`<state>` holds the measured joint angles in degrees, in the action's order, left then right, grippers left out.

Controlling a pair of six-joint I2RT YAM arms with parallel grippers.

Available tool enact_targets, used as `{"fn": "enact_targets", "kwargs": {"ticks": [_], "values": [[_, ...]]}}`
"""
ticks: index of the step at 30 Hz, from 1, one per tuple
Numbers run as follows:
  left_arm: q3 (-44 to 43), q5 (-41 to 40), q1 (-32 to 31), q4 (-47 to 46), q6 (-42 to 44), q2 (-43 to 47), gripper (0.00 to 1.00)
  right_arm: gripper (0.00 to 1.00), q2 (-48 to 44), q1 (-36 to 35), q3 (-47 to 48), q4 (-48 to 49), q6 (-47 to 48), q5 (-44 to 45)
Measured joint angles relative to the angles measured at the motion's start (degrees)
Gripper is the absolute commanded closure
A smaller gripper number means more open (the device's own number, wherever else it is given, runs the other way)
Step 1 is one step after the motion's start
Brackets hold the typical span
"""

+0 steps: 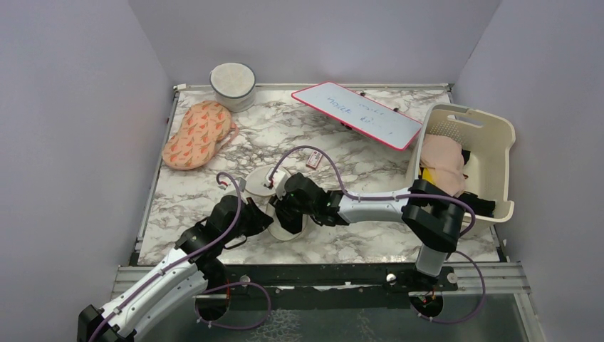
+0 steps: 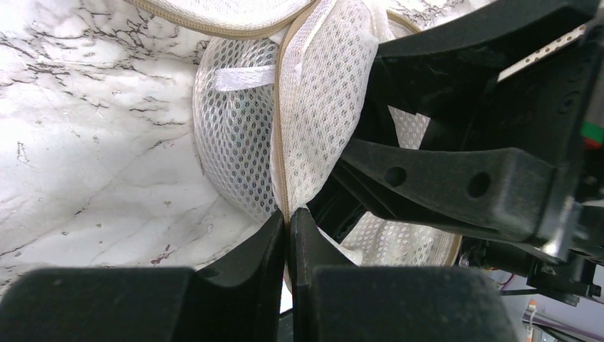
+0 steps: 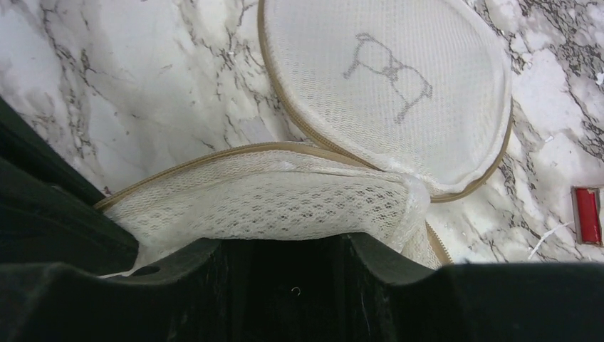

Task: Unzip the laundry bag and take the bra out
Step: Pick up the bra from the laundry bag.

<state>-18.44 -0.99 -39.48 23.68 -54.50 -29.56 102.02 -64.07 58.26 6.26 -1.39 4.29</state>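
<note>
The cream mesh laundry bag (image 1: 258, 179) lies mid-table with its beige zipper open and its halves parted. Its face with the dark mark (image 3: 388, 71) shows in the right wrist view. My left gripper (image 1: 265, 219) is shut on the bag's zipper edge (image 2: 279, 142), pinching the mesh between its tips (image 2: 288, 217). My right gripper (image 1: 285, 206) is open, its fingers spread against the bag's mesh wall (image 3: 285, 239), and it reaches into the opening. The bra, a black garment, lies in the open laundry bag. The black garment shows between my right gripper's fingers.
A cream slotted basket (image 1: 498, 142) at the right edge holds pink, yellow and black clothes. A red-framed whiteboard (image 1: 356, 112) lies at the back. An orange-patterned pouch (image 1: 198, 134) and a round white mesh tub (image 1: 232, 84) sit back left. A small red tag (image 3: 585, 214) lies beside the bag.
</note>
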Motion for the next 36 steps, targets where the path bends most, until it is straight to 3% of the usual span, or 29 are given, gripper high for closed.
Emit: {"fn": "enact_targets", "kwargs": {"ticks": [9,15,20,30,36], "values": [[0.0,0.1,0.0,0.0,0.0,0.3,1.0,0.35,3.5,0.0,0.8,0.6,-0.4,1.6],[0.0,0.1,0.0,0.0,0.0,0.3,1.0,0.32,5.8,0.0,1.6,1.7,0.2,1.9],[0.0,0.1,0.0,0.2,0.0,0.3,1.0,0.46,8.4,-0.3,1.8,3.3,1.2,3.4],[0.0,0.1,0.0,0.4,0.1,0.4,1.0,0.96,7.1,-1.0,1.1,3.8,0.8,5.3],[-0.2,0.0,0.0,0.5,0.3,0.6,1.0,0.99,-0.4,-1.0,-2.5,2.2,0.1,4.1]]}}
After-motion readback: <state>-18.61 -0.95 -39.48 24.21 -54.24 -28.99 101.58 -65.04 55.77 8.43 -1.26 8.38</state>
